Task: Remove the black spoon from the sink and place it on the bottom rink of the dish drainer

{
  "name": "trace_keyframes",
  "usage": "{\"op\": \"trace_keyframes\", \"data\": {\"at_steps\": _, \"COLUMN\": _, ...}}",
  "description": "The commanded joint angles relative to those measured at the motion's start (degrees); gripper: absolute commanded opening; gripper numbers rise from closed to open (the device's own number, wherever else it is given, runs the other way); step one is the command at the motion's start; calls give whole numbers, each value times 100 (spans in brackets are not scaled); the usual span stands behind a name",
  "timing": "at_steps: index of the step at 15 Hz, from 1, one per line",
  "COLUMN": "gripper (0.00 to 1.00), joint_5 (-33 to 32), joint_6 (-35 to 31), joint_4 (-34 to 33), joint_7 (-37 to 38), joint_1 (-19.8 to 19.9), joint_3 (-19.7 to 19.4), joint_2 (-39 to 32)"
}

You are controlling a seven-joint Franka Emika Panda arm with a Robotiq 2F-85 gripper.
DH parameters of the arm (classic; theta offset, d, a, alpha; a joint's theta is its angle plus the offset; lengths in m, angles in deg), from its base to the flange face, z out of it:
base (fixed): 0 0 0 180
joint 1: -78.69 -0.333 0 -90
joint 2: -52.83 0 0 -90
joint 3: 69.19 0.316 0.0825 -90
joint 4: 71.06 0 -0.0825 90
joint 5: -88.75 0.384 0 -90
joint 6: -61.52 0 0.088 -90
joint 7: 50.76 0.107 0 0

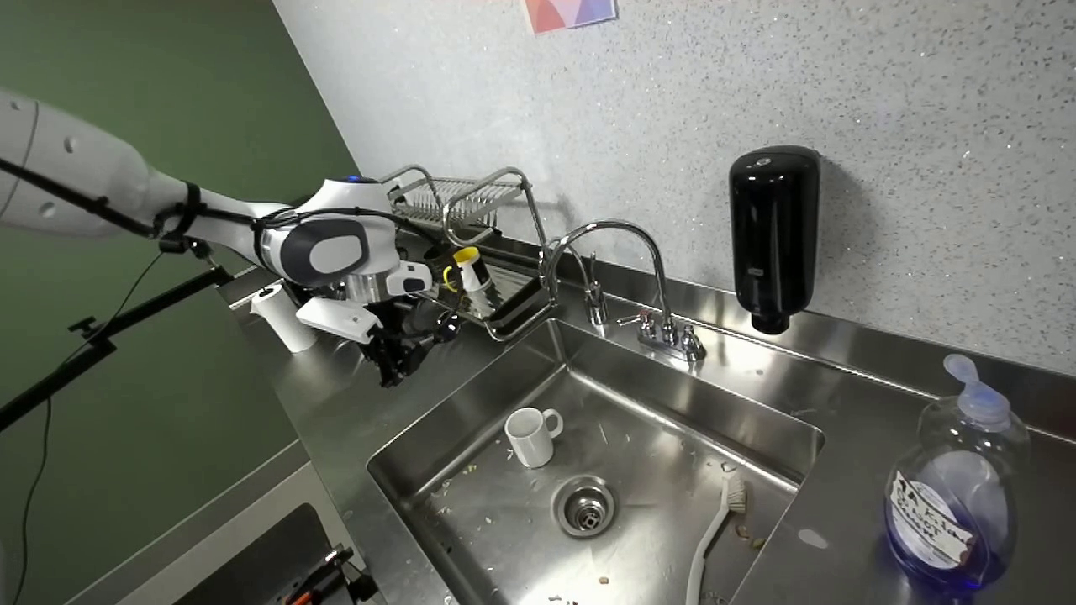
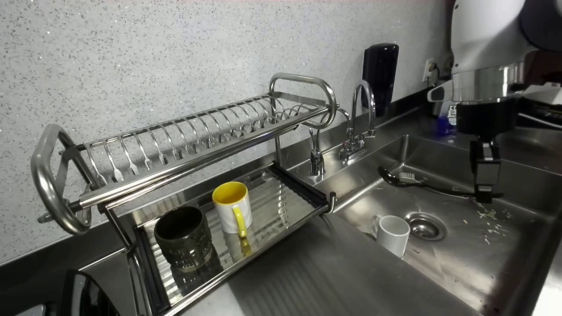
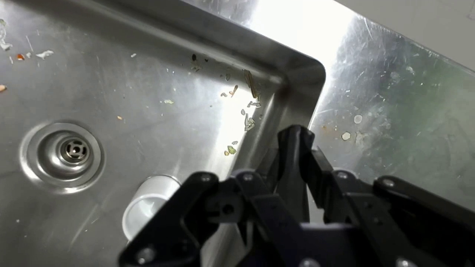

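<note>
So the gripper [image 2: 484,194] is pinched together on the black spoon [image 2: 397,181], which is up in the air and sticking out sideways from the grip, rounded end off to one side. In an exterior view it's over the counter [image 1: 336,420], beside the sink [image 1: 639,454] and near the dish drainer [image 2: 202,158], though exact height is tough to judge. In the wrist view the grip shows against the sink's edge, and the dark spoon kinda blends in with all that black hardware. The bottom tray [image 2: 270,210] has two mugs standing on it, a chunky dark mug [image 2: 186,250] and a white-and-yellow mug [image 2: 226,215] next to it. Down in the sink there's a white mug [image 1: 530,441] near the drain [image 1: 584,507], plus a dish brush [image 1: 734,494] and a bunch of little food scraps [image 3: 231,150]. Black dispenser [image 1: 775,235] is on the wall, and a clear bottle [image 1: 954,504] with blue liquid sits past the sink.
</note>
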Motion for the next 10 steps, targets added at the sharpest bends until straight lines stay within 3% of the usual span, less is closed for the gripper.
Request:
{"op": "trace_keyframes", "data": {"at_steps": 1, "gripper": 24, "joint_5": -5, "joint_6": 11, "joint_4": -104, "joint_7": -1, "joint_1": 5, "joint_3": 11, "joint_2": -136}}
{"op": "trace_keyframes", "data": {"at_steps": 4, "gripper": 24, "joint_5": -11, "joint_6": 11, "joint_4": -182, "joint_7": -9, "joint_1": 14, "joint_3": 16, "joint_2": -293}}
{"op": "trace_keyframes", "data": {"at_steps": 5, "gripper": 6, "joint_5": 1, "joint_6": 123, "joint_4": -305, "joint_7": 62, "joint_1": 29, "joint_3": -5, "joint_2": -371}}
{"op": "trace_keyframes", "data": {"at_steps": 10, "gripper": 6, "joint_5": -240, "joint_6": 1166, "joint_4": -1380, "joint_7": 554, "joint_1": -163, "joint_3": 51, "joint_2": -891}}
